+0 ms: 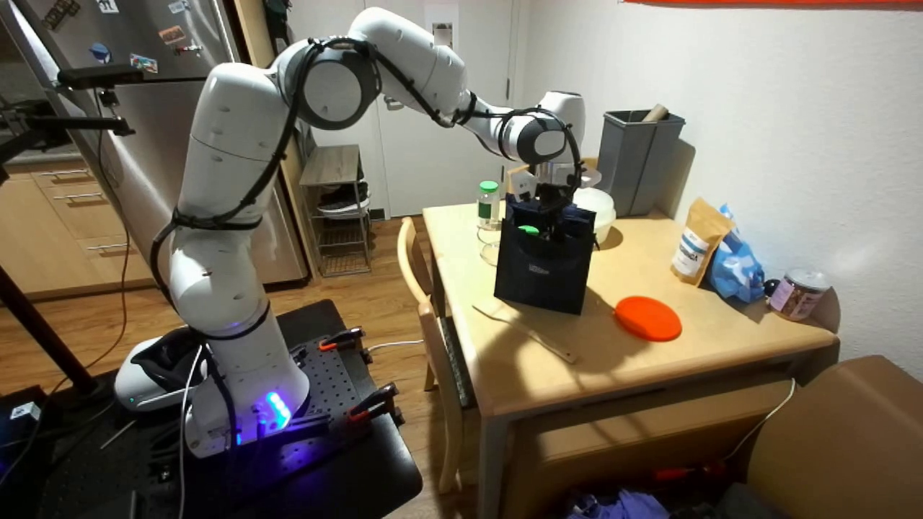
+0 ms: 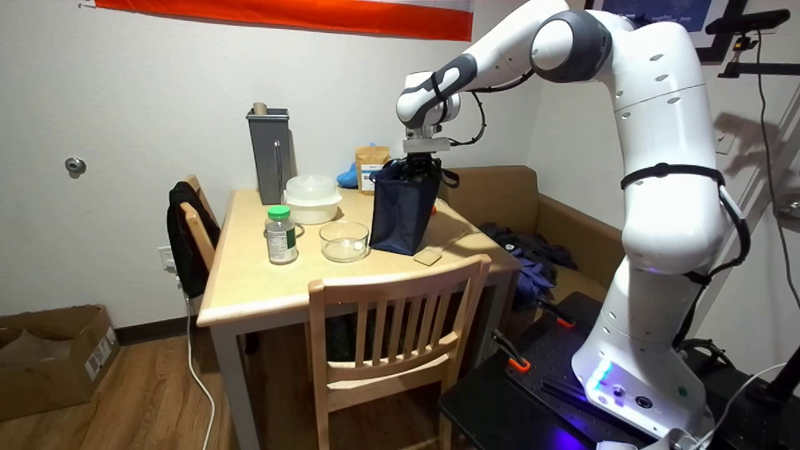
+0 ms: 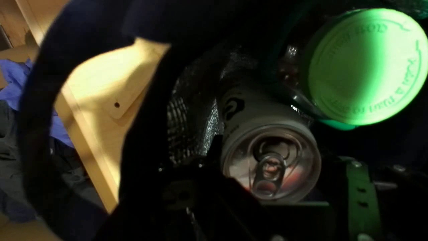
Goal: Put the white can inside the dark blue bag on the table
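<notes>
The dark blue bag stands upright on the tan wooden table; it also shows in an exterior view. My gripper reaches down into the bag's mouth, and its fingertips are hidden by the fabric in both exterior views. In the wrist view the white can is inside the bag, lid towards the camera and somewhat tilted, between my dark fingers. The left finger lies against the can's side; the right one is mostly lost in the dark. Whether the can rests on the bag's bottom is hidden.
A green-lidded container sits beside the can in the bag. A bag handle loops at the left. Around the bag are an orange disc, a wooden spatula, a glass bowl, a green-lidded jar and a grey bin.
</notes>
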Available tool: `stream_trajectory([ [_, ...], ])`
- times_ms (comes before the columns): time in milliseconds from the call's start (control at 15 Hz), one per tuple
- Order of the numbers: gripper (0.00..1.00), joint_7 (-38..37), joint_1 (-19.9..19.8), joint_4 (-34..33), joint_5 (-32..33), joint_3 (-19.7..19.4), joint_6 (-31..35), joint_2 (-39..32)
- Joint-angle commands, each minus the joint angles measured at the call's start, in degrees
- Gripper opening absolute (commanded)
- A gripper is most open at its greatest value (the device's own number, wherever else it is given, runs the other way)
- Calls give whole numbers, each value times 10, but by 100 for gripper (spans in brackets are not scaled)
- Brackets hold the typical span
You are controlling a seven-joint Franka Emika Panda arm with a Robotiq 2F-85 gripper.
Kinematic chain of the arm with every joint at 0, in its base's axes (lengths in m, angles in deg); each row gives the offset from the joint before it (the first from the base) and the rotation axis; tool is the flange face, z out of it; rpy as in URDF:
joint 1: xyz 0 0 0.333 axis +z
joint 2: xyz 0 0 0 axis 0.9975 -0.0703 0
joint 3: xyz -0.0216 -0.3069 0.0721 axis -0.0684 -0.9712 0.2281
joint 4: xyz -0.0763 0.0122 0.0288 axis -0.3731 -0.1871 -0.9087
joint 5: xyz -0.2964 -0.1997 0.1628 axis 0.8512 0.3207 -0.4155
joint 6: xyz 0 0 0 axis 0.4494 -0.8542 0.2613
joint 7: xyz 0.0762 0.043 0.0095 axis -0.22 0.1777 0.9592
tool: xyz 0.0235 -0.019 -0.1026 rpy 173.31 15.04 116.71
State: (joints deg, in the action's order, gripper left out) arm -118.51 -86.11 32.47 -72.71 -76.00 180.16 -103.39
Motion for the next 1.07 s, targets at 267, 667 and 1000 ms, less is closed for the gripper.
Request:
stream_trajectory([
  [267, 74, -13, 7, -14, -5, -5, -23, -5],
  [667, 100, -24, 14, -7, 6, -10, -19, 20],
  [1000, 100, -45, 22, 22, 12, -9, -17, 82],
])
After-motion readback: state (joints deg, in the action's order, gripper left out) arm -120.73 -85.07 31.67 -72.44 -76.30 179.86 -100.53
